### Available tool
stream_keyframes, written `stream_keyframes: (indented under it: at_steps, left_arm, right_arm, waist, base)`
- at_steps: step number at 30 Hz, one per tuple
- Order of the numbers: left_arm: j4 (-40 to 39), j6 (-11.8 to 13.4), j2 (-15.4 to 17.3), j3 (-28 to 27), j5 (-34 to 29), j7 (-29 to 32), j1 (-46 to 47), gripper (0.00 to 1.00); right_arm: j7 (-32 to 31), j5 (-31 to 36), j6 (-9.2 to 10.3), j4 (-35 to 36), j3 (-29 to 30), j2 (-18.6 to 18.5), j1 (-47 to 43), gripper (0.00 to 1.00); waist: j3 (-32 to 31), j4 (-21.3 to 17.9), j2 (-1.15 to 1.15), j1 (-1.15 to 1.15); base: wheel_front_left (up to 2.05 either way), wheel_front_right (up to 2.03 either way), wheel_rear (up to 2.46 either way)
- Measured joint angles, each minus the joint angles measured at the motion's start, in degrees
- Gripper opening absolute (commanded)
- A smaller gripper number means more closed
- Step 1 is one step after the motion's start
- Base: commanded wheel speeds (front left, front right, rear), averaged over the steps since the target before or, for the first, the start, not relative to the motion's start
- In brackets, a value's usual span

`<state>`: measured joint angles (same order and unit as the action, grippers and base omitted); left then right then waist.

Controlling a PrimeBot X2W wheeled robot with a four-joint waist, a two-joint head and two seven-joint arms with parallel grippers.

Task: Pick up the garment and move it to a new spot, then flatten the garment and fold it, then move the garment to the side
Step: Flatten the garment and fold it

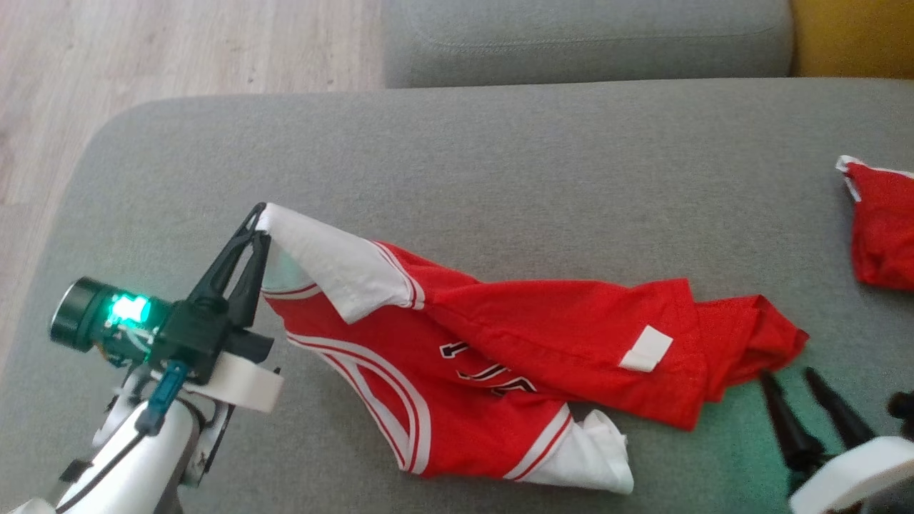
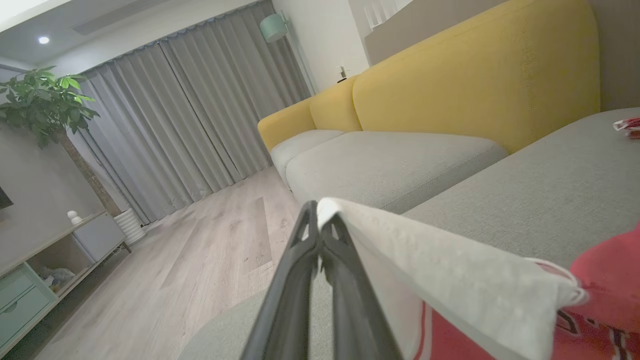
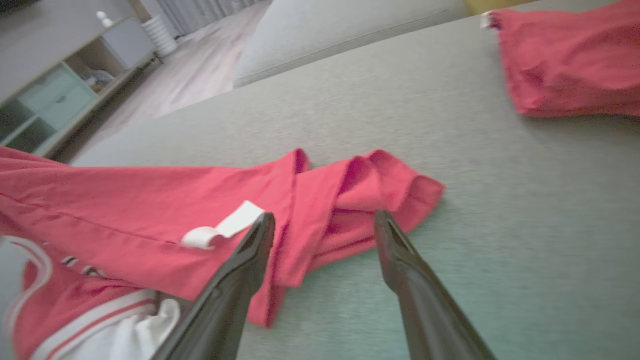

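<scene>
Garment: You have the red short-sleeved jersey (image 1: 500, 321) (image 3: 125, 200), with white trim and black lettering, lying stretched across the grey fabric sofa seat (image 1: 500, 157). It is crumpled and partly folded over itself, and 1 small white tag shows on its upper layer.
Left gripper: Your left gripper (image 1: 260, 218) (image 2: 317, 210) is clamped tight on the jersey's white sleeve. Its 2 fingers meet at the tips and hold that corner up off the seat.
Right gripper: Your right gripper (image 1: 787, 373) (image 3: 325, 217) stands wide with nothing between its fingers. The tips are at the jersey's bunched hem end, and you cannot tell whether they touch the cloth.
Second cloth: A red cloth piece with a white edge (image 1: 885, 228) (image 3: 565, 65) lies on the same seat, well apart from the jersey, to your right.
Surroundings: A yellow sofa backrest (image 2: 475, 75) rises behind the seat, and a pale wooden floor (image 1: 178, 50) lies to your left.
</scene>
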<state>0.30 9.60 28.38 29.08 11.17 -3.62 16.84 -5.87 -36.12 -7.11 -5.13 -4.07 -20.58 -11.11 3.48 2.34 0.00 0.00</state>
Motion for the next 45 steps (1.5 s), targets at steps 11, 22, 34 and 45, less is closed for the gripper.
stream_keyframes:
  at_steps: [11,22,34,45]
  left_arm:
    - [0.44,0.47,0.04,-0.68,0.46,-0.99,-0.37,0.0]
    - [0.44,0.51,0.03,-0.57,0.47,-1.26,0.2,0.0]
    - [1.02,1.0,0.02,-0.01,0.69,-1.49,0.79,0.0]
    - [-4.41,-0.86,2.18,0.2,0.27,-1.9,5.24,0.0]
  right_arm:
    - [0.49,-4.07,0.0,-2.21,-10.4,-2.31,1.86,1.0]
    - [5.67,-10.92,0.0,-11.28,-16.17,-1.88,9.62,1.0]
    - [11.13,-15.81,0.0,-14.51,-22.86,-5.42,12.54,0.0]
    - [13.99,-14.05,0.0,-0.99,-13.27,-14.0,12.68,0.0]
  waist:
    - [1.4,1.57,0.0,0.0]
    - [3.25,2.34,0.0,0.0]
    - [3.16,2.93,0.0,0.0]
    - [-0.82,1.64,0.0,-0.01]
  base:
    - [0.0,0.0,0.0]
    - [0.0,0.0,0.0]
    - [0.0,0.0,0.0]
    - [0.0,0.0,0.0]
